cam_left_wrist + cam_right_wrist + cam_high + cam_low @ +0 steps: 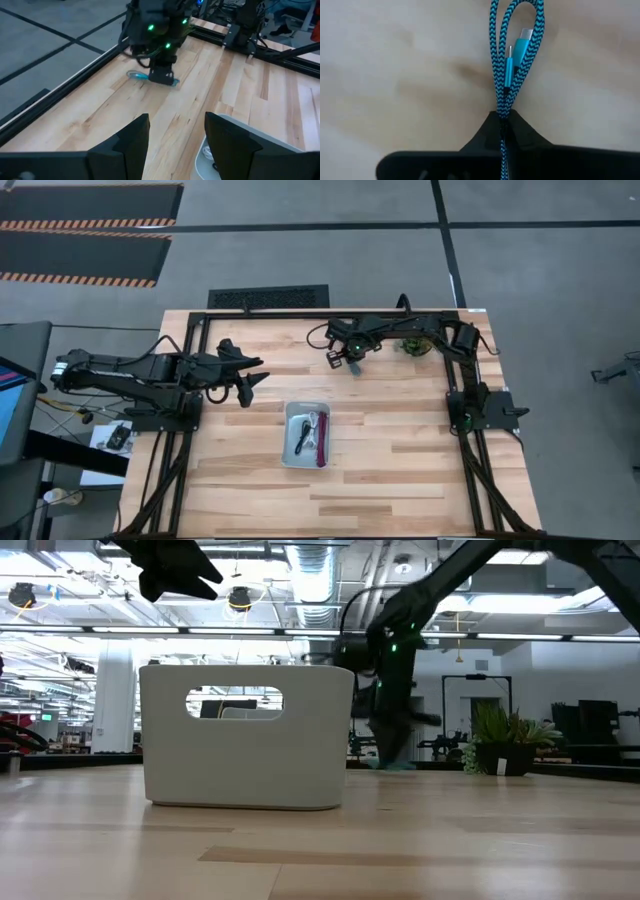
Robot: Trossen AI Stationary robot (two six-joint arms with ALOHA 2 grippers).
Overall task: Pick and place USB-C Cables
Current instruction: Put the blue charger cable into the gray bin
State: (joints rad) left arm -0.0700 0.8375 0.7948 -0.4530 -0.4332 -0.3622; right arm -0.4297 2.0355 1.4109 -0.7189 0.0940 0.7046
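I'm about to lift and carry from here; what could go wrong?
The right gripper has its jaws pinched partway along the teal-blue cable, so the loose loops may swing, slip or uncoil. The tray already holds other cables, and dangling loops may catch its rim. The left gripper, open, hovers near the tray and could crowd the approach.

The high view looks straight down on the whole table (400, 470) from far above. The low view sits at table-top height, close to the tray (245, 735), and faces level into the room. The left wrist view looks forward across the table to the right gripper (162, 77), which the high view shares. The right wrist view looks down very near on the teal-blue cable (512, 60).
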